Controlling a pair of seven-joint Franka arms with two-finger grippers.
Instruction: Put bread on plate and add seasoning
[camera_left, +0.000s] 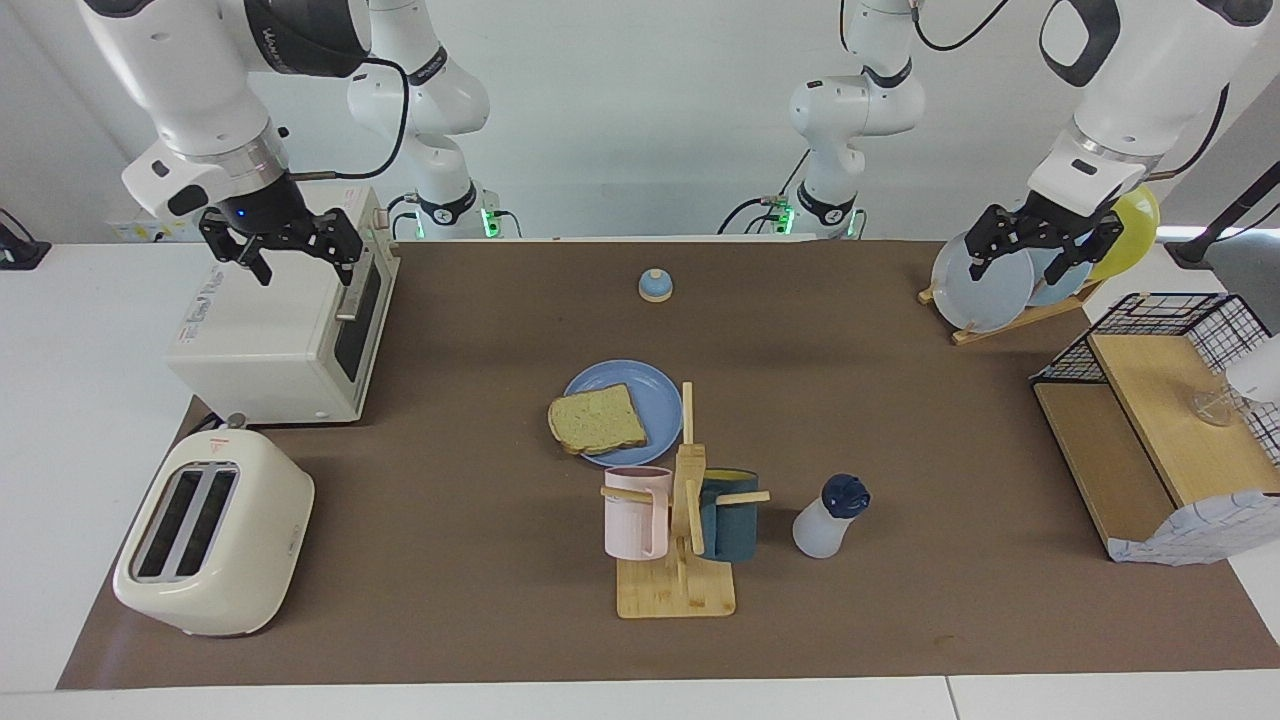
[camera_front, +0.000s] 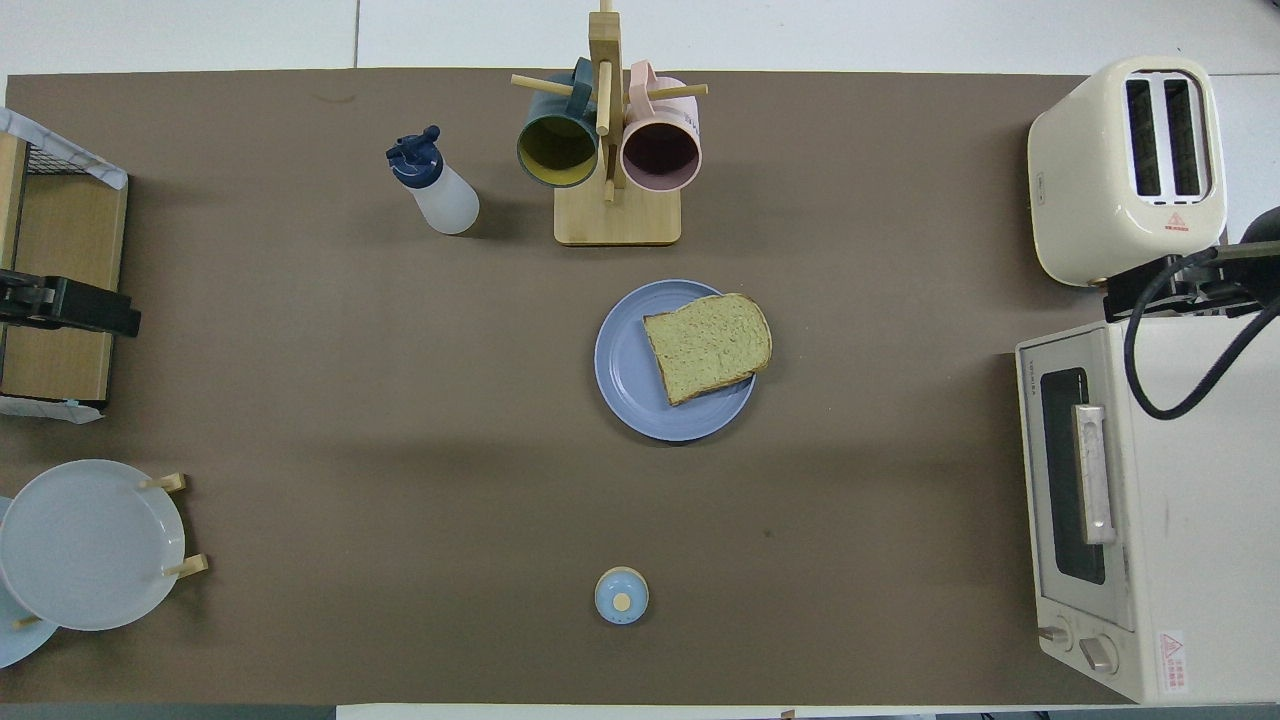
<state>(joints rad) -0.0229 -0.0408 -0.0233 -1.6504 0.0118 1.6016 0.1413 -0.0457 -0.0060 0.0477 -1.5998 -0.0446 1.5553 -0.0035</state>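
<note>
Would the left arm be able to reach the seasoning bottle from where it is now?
Probably yes. The left gripper hangs open high over the table, holding nothing, and the seasoning bottle stands upright on bare mat toward that arm's end. The mug rack beside it sits apart, so the approach looks free.

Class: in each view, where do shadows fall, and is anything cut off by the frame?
Facing view: a soft shadow band crosses the mat near the bell. Overhead view: a faint shadow lies beside the seasoning; the oven and the left pincer are cropped at the edges.
</note>
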